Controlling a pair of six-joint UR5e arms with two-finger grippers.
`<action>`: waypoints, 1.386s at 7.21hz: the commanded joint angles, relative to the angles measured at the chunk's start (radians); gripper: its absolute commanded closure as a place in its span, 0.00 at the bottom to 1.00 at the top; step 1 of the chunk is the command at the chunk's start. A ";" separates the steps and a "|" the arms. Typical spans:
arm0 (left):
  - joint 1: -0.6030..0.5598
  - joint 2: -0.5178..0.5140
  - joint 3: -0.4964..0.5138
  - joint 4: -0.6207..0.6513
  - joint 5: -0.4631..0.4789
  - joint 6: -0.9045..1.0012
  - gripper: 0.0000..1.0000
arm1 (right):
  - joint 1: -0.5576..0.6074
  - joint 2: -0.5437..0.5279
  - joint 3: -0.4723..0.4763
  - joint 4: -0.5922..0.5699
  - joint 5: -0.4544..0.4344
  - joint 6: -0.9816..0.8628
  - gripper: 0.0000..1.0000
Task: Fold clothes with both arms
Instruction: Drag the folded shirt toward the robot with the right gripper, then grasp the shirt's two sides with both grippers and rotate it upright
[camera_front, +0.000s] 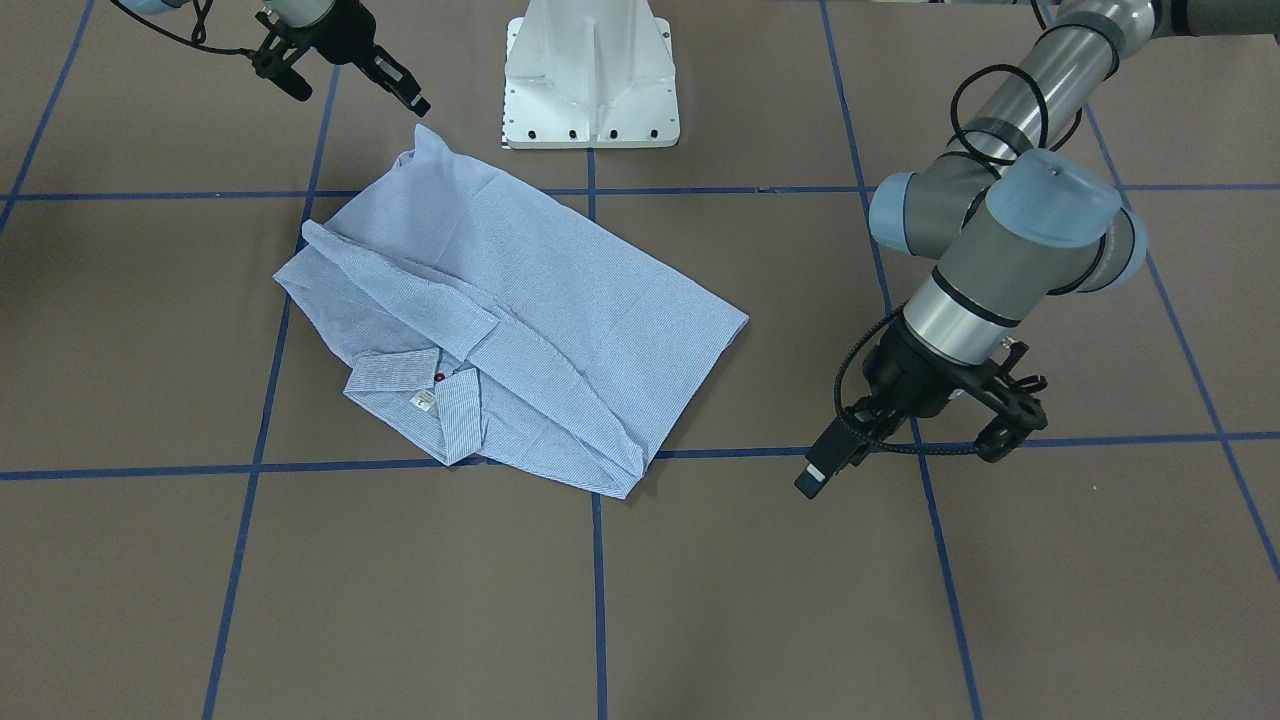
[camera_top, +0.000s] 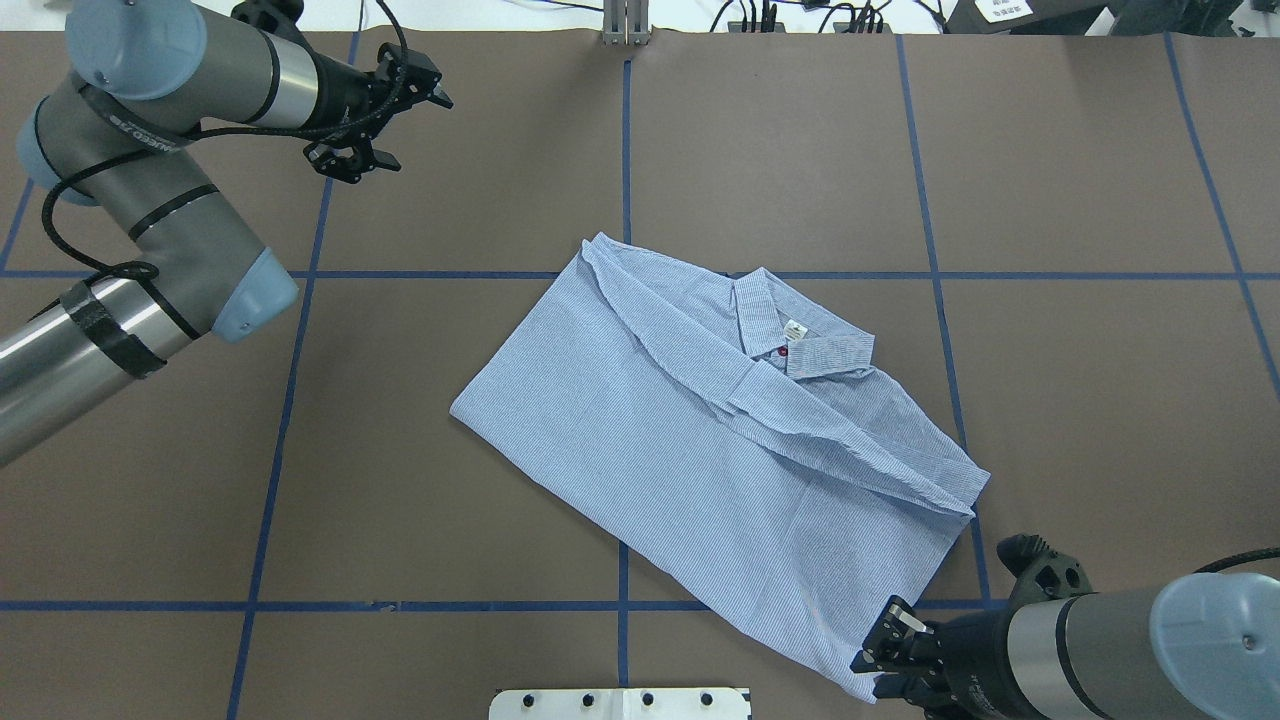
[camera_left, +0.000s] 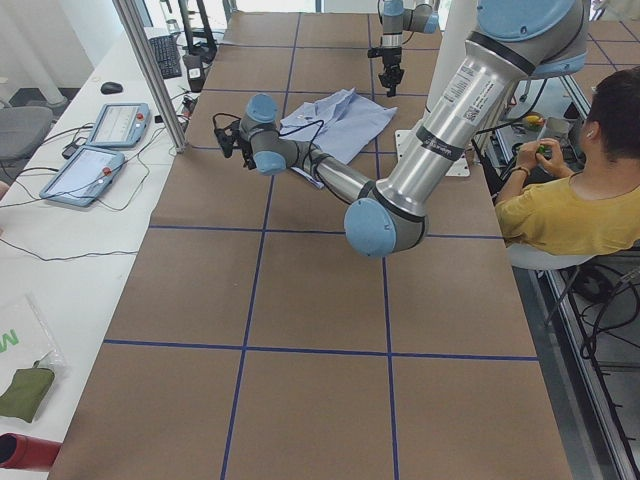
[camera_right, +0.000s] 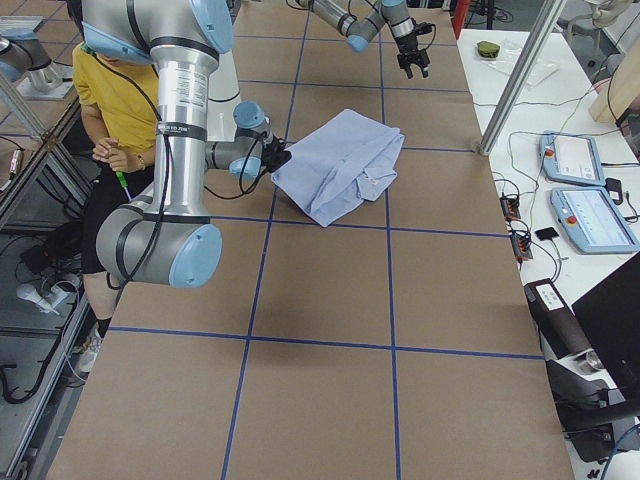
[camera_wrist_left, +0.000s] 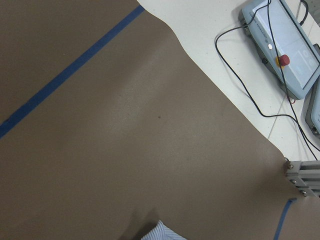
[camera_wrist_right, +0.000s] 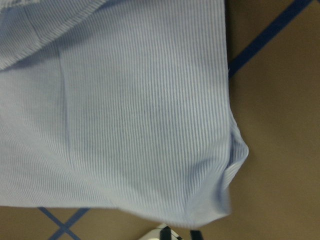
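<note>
The light blue striped shirt (camera_front: 560, 300) lies folded on the brown table, its collar and white label (camera_top: 795, 330) facing up. It also shows in the side views (camera_left: 340, 115) (camera_right: 340, 160). My right gripper (camera_front: 360, 100) is starting to open just beyond the shirt's raised corner (camera_front: 428, 140), holding nothing. Overhead, the right gripper (camera_top: 950, 580) sits at the shirt's near right corner, and the shirt (camera_wrist_right: 140, 110) fills the right wrist view. My left gripper (camera_top: 413, 130) (camera_front: 900, 468) is open and empty, well off the shirt's far left side. A tip of the shirt (camera_wrist_left: 162, 232) shows in the left wrist view.
The white pedestal base (camera_front: 590, 80) stands at the robot's edge of the table. Blue tape lines (camera_top: 290, 400) cross the brown table. Teach pendants (camera_left: 115, 125) and an aluminium post (camera_left: 150, 70) stand on the far side. A person in yellow (camera_left: 570, 210) sits behind the robot.
</note>
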 joint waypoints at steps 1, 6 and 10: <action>0.109 0.088 -0.125 -0.002 -0.003 -0.011 0.00 | 0.099 0.005 0.002 0.001 0.026 -0.042 0.00; 0.385 0.273 -0.268 0.003 0.195 -0.086 0.07 | 0.454 0.333 -0.284 -0.008 0.013 -0.183 0.00; 0.427 0.261 -0.235 0.010 0.239 -0.086 0.22 | 0.470 0.368 -0.369 -0.005 -0.012 -0.206 0.00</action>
